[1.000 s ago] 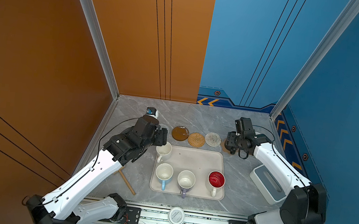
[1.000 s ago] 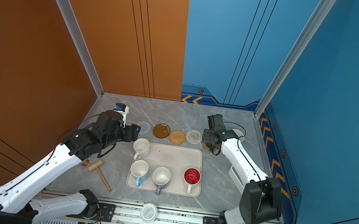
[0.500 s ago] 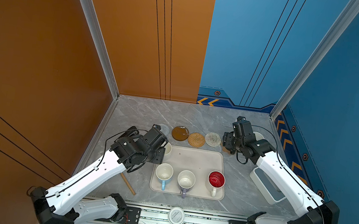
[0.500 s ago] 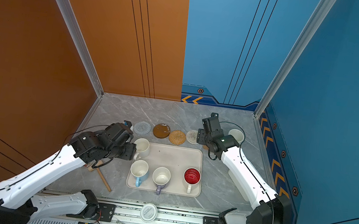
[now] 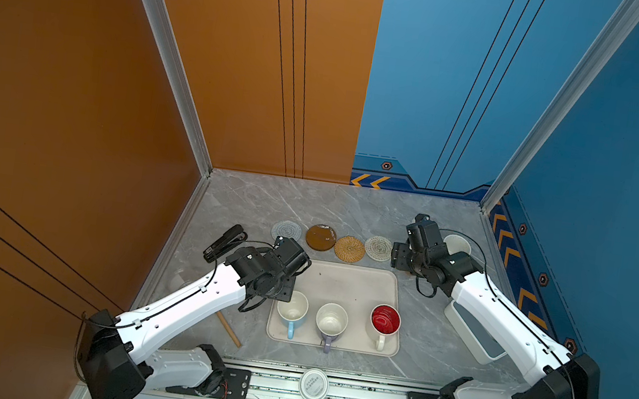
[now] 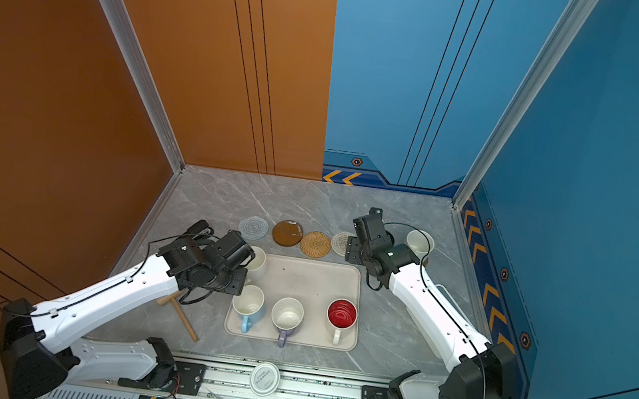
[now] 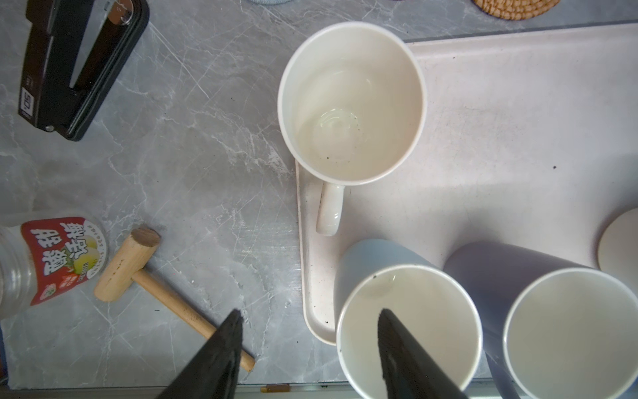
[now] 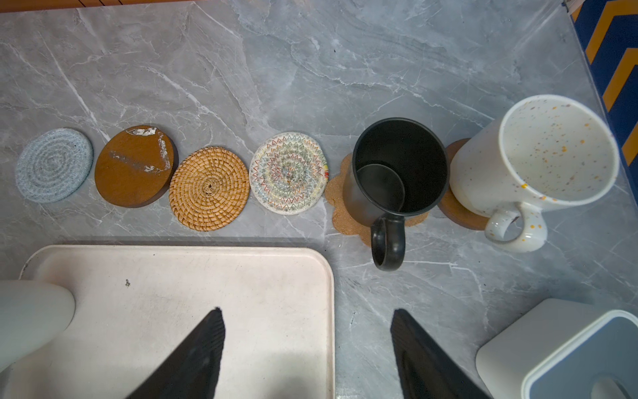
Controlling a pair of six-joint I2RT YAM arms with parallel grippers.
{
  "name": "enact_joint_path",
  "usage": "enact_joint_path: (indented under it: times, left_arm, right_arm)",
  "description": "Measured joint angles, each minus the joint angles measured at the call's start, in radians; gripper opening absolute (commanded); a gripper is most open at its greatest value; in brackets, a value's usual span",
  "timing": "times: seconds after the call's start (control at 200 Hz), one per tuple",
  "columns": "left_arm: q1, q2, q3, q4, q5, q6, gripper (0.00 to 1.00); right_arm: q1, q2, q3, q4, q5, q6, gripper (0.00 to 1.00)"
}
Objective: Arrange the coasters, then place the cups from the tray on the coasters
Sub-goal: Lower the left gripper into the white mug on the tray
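Note:
Four coasters lie in a row behind the tray [image 5: 352, 284]: grey-blue [image 5: 287, 230], brown [image 5: 321, 237], rattan [image 5: 350, 248] and whitish woven [image 5: 378, 248]. The black cup [image 8: 397, 172] stands on the paw-shaped coaster [image 8: 340, 203]. The speckled cup [image 8: 538, 155] stands on a second brown disc [image 8: 459, 210]. On the tray are the white cup [image 7: 350, 103], light blue cup [image 5: 292, 310], lavender cup [image 5: 331, 319] and red-inside cup [image 5: 385, 320]. My left gripper [image 7: 308, 316] is open above the light blue cup's rim, one finger over its inside. My right gripper [image 8: 307, 312] is open over the tray's far right corner.
A black stapler [image 5: 225, 242], a labelled glass jar [image 7: 41, 262] and a wooden mallet [image 7: 138, 273] lie left of the tray. A white-and-grey box [image 5: 472, 334] stands to its right. A round white lid [image 5: 313, 384] rests on the front rail.
My left arm swung from the left end of the coaster row forward to the tray's left side, its jaws narrowing somewhat. My right gripper drew back from the black cup toward the tray corner.

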State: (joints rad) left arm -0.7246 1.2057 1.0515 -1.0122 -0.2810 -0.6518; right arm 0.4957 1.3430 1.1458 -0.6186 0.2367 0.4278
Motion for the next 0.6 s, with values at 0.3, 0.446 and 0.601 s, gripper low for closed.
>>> enact_joint_path:
  times: [0.3, 0.446, 0.601]
  left_arm:
    - [0.063, 0.013, -0.074, 0.108, 0.008, -0.023, 0.60]
    - [0.090, 0.016, -0.085, 0.162, 0.026, -0.023, 0.60]
    - [0.102, 0.035, -0.088, 0.204, 0.054, -0.023, 0.59]
  right_arm:
    - [0.002, 0.001, -0.002, 0.001, 0.000, 0.016, 0.75]
    - [0.004, 0.002, -0.009, 0.002, 0.000, 0.022, 0.75]
    - [0.005, 0.009, -0.010, 0.002, 0.000, 0.023, 0.75]
